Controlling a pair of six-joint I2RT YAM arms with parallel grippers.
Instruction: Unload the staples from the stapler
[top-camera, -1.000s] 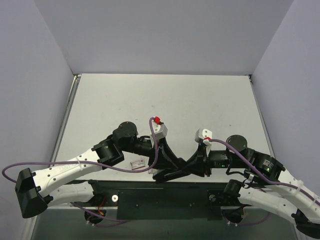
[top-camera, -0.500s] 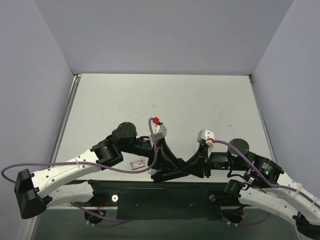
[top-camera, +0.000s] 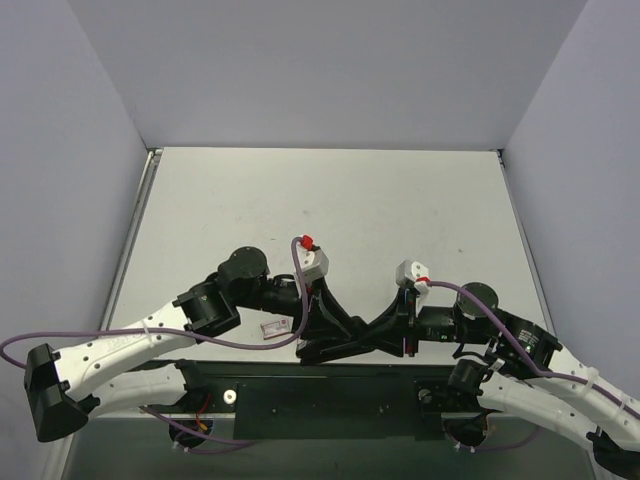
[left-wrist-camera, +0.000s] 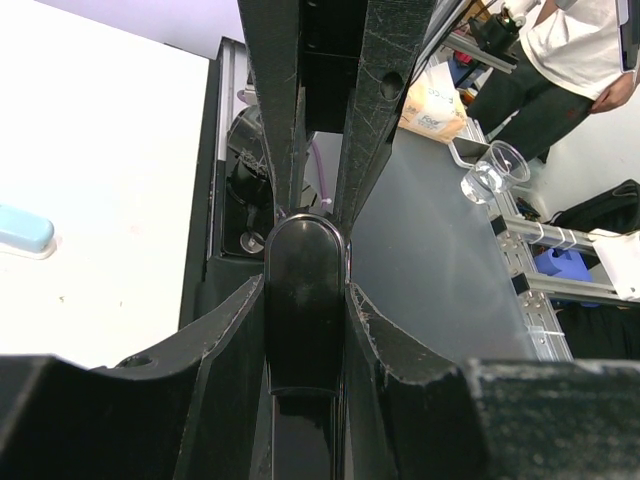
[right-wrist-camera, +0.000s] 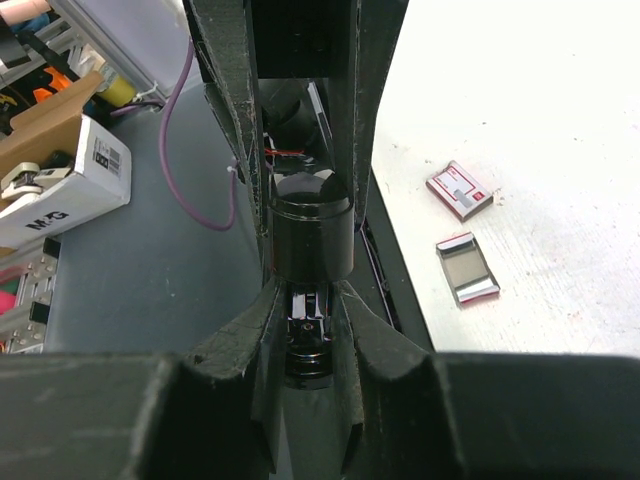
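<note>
The slim black stapler (left-wrist-camera: 305, 330) is held between both grippers well above the table's near edge. My left gripper (left-wrist-camera: 305, 290) is shut on one rounded black end. My right gripper (right-wrist-camera: 308, 295) is shut on the other end, where the stapler (right-wrist-camera: 312, 235) shows a glossy black cap and silvery metal inside the jaws. Each wrist view shows the other gripper's fingers (left-wrist-camera: 375, 100) reaching in from the top. In the top view the two grippers (top-camera: 345, 342) (top-camera: 385, 335) meet nose to nose and hide most of the stapler (top-camera: 365, 338).
Two small red-and-white cards or boxes (right-wrist-camera: 460, 190) (right-wrist-camera: 466, 268) lie on the white table; one shows in the top view (top-camera: 275, 327) beside the left arm. A pale blue object (left-wrist-camera: 20, 228) lies on the table. The black base rail (top-camera: 320, 385) runs along the near edge.
Both arms have shifted slightly, the left wrist a little left and toward the near edge, the right wrist a little lower. Both grippers stay shut on the stapler.
</note>
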